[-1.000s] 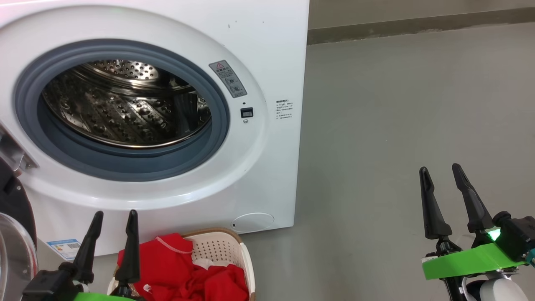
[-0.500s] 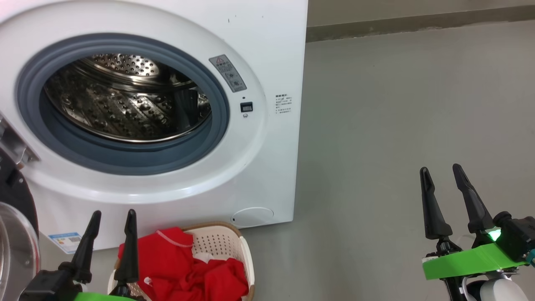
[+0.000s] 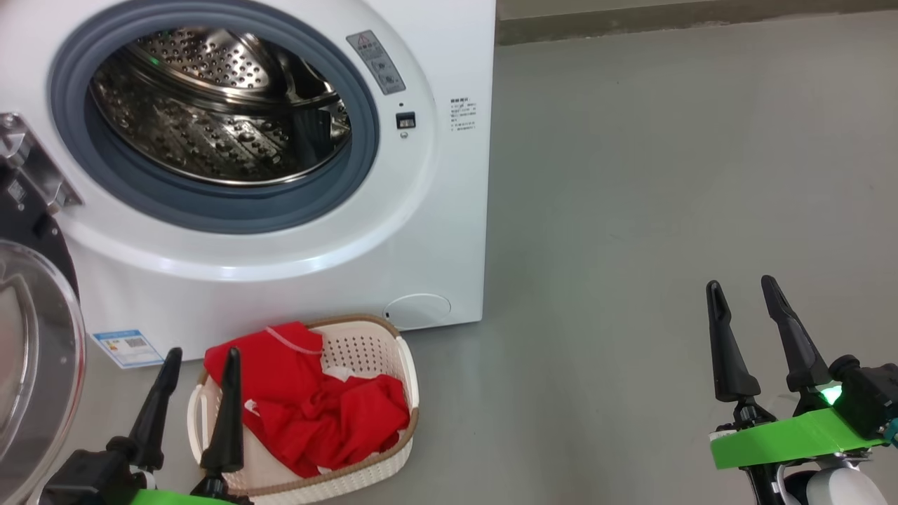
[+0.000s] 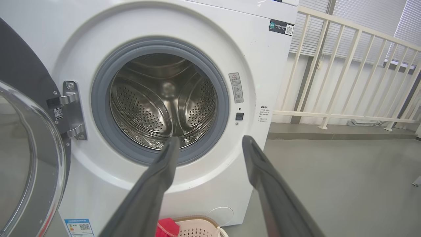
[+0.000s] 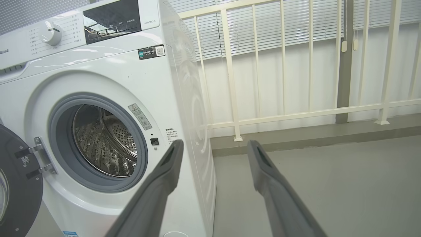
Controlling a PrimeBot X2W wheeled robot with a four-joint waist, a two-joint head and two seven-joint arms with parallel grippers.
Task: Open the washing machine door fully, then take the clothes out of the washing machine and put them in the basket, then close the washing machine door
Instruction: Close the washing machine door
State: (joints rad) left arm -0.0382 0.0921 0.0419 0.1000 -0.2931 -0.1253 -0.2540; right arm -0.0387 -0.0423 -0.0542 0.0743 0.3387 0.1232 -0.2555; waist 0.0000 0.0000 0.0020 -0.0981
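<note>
Far left: large round washing machine door [image 3: 35, 365] with glossy black rim and bulging clear glass window, swung wide open on a metal hinge [image 3: 31, 165].

Just right of it, low down: left gripper [image 3: 203, 352], 2 long dark fingers spread apart, clutching nothing, hovering at the basket's near left edge.

Next: small cream-white perforated plastic basket [image 3: 365, 351] with brown woven-look rim, on the grey floor [image 3: 631, 210] just in front of the machine, holding bright red clothes [image 3: 316, 414] with white trim.

Above: big white front-loading washing machine [image 3: 435, 224], grey rubber ring [image 3: 210, 217] around a perforated steel drum [image 3: 210, 126].

Far right: right gripper [image 3: 741, 282], 2 fingers likewise parted and empty, over the floor, well apart from the machine.
</note>
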